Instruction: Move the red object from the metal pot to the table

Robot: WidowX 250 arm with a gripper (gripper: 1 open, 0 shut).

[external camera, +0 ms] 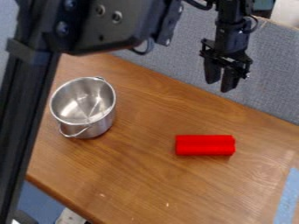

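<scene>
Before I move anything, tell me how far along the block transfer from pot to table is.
The transfer looks done: the red block lies flat on the wooden table, and no block shows inside the metal pot. Nothing appears to be in hand; the gripper hangs high, well apart from the block, jaws spread. As far as I can judge, nothing is left to move.
</scene>
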